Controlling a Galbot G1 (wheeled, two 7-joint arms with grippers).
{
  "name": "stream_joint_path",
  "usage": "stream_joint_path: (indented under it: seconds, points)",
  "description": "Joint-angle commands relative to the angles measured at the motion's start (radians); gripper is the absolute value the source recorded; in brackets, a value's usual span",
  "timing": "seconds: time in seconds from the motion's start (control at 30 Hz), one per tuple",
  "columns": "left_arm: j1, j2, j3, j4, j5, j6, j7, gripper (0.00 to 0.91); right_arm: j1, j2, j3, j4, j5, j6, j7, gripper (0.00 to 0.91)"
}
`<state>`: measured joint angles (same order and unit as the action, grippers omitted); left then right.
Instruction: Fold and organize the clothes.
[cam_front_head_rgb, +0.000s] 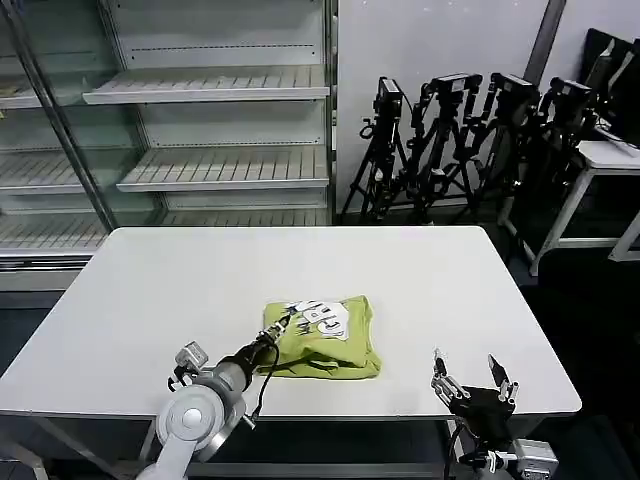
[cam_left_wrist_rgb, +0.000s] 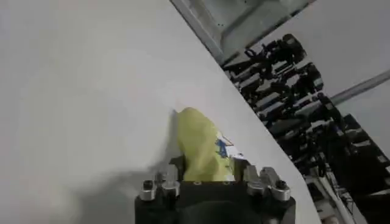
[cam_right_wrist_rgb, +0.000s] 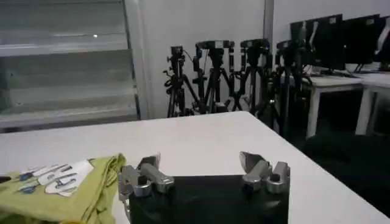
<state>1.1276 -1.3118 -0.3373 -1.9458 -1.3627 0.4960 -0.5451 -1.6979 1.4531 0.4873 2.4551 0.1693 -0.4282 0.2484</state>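
White tabletop (cam_front_head_rgb: 150, 290) in a lab room, empty glass-fronted shelving (cam_front_head_rgb: 200, 130) behind it on the left, row of black camera tripods (cam_front_head_rgb: 470, 140) against the far wall on the right, another white desk (cam_front_head_rgb: 610, 160) at the far right edge; lime yellow-green T-shirt (cam_front_head_rgb: 322, 338) lies folded into a compact bundle on the tabletop, near the front edge and about mid-width, white printed graphic (cam_front_head_rgb: 318, 316) with some blue marks facing up on its top; left tool (cam_front_head_rgb: 285, 325) reaches in from the front-left, arm low over the tabletop, tip at the shirt's left edge right by the graphic, touching or just at the fabric; in the left wrist view the left tool (cam_left_wrist_rgb: 210, 176) has yellow-green fabric bunched between its two fingers (cam_left_wrist_rgb: 167, 179), so it is clamped on the T-shirt (cam_left_wrist_rgb: 201, 146), bundle rising off the white surface ahead of it; right tool (cam_front_head_rgb: 472, 385) sits at the front-right edge of the tabletop, well apart from the shirt, fingers spread wide with nothing between them; right wrist view shows the same right tool (cam_right_wrist_rgb: 204, 173) spread apart over bare tabletop, folded T-shirt (cam_right_wrist_rgb: 67, 189) off to one side with graphic up, tripods (cam_right_wrist_rgb: 231, 73) and shelving beyond
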Motion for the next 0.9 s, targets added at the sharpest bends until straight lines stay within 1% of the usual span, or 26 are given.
stream_joint_path:
  seconds: [0.03,0.43,0.53,0.6,0.73,0.8,0.9]
  points:
    - [-0.002,0.001,-0.010,0.006,-0.038,-0.021,0.000,0.050,-0.001,0.004,-0.002,0.002,-0.001,-0.001,0.001,0.907]
    - [0.019,-0.004,-0.058,-0.038,-0.097,-0.055,0.008,0.050,-0.015,0.005,0.007,0.016,-0.001,-0.002,0.002,0.907]
    - [0.032,0.009,-0.090,-0.077,-0.104,-0.054,0.005,0.050,-0.017,0.005,0.008,0.020,-0.001,-0.002,0.002,0.907]
    - [0.046,0.032,-0.133,-0.100,-0.109,-0.051,0.005,0.050,-0.012,0.004,0.007,0.019,0.001,-0.002,0.002,0.907]
    - [0.074,0.115,-0.240,-0.135,-0.107,-0.026,0.008,0.050,0.010,0.003,0.000,0.010,0.009,-0.003,0.002,0.907]
    - [0.089,0.175,-0.312,-0.141,-0.094,-0.007,0.018,0.050,0.022,0.003,-0.007,0.005,0.012,-0.003,0.002,0.907]
    - [0.124,0.326,-0.464,-0.143,-0.025,0.047,0.065,0.040,0.044,0.000,-0.021,-0.005,0.020,-0.004,0.002,0.907]
